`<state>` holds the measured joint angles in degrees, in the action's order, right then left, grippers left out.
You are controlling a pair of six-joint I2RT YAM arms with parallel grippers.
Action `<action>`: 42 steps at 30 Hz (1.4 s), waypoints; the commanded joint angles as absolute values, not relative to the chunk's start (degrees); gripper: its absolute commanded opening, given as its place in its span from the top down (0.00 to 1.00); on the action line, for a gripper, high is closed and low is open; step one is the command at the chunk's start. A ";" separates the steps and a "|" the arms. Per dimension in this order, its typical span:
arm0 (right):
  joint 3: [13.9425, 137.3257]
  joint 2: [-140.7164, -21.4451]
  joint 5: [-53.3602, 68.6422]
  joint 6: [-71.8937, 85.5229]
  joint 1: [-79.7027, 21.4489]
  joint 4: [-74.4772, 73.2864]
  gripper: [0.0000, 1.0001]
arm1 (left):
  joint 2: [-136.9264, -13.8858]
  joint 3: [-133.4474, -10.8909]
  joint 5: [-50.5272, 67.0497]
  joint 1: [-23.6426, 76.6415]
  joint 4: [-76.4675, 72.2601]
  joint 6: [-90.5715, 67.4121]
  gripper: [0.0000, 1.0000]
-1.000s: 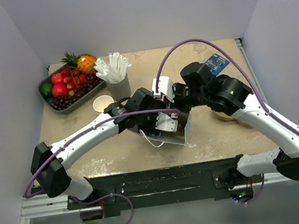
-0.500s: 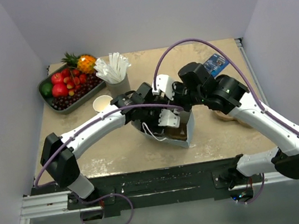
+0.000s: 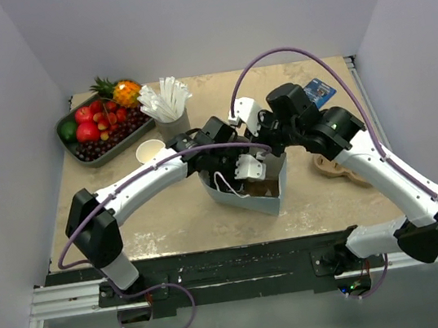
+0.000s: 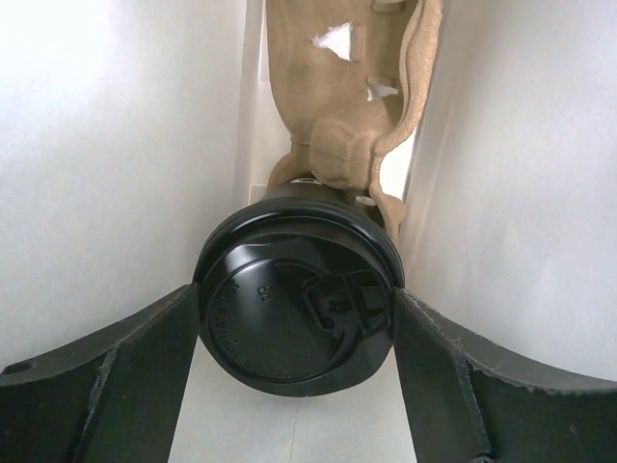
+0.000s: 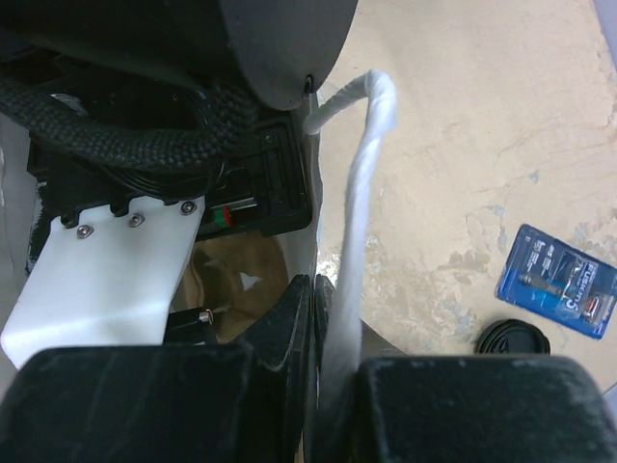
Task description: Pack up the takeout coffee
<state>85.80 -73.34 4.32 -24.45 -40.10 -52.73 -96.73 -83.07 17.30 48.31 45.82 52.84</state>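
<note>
The takeout coffee (image 4: 289,323) shows only in the left wrist view, as its round black lid seen from above. It sits low inside a white paper bag (image 4: 116,145), over a tan cardboard cup carrier (image 4: 337,87). My left gripper (image 4: 297,338) is shut on the lid, one finger touching each side. In the top view the left gripper (image 3: 245,173) reaches down into the bag (image 3: 236,198) and the cup is hidden. My right gripper (image 5: 333,299) is shut on the bag's far wall (image 5: 310,207), beside its white cord handle (image 5: 362,193); it also shows in the top view (image 3: 271,146).
A fruit tray (image 3: 76,148) stands at the back left, with a grey cup of white sticks (image 3: 169,114) and a lidless cup stack (image 3: 151,151) next to it. A blue packet (image 3: 320,93) and a tan cardboard piece (image 3: 339,169) lie right of the bag. A loose black lid (image 5: 514,338) lies on the table.
The bag has gone from tilted to more upright and shifted slightly right. My left gripper has gone deeper into it. My right gripper has moved back with the bag's wall.
</note>
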 commanded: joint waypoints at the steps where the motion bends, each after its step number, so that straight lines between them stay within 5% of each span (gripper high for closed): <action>1: 87.71 -73.13 8.00 -24.52 -40.34 -51.59 0.94 | -97.29 -79.98 14.86 46.84 43.42 47.99 0.52; 15: 86.84 -73.04 9.58 -23.55 -37.88 -51.68 0.93 | -98.35 -78.13 13.97 46.76 41.75 43.95 0.44; 23: 86.40 -71.81 13.53 -24.70 -37.79 -51.77 0.78 | -93.08 -76.12 17.84 46.76 37.45 43.33 0.32; 42: 85.34 -72.69 13.54 -24.79 -37.79 -51.33 0.67 | -88.86 -77.34 26.45 45.88 34.10 41.66 0.12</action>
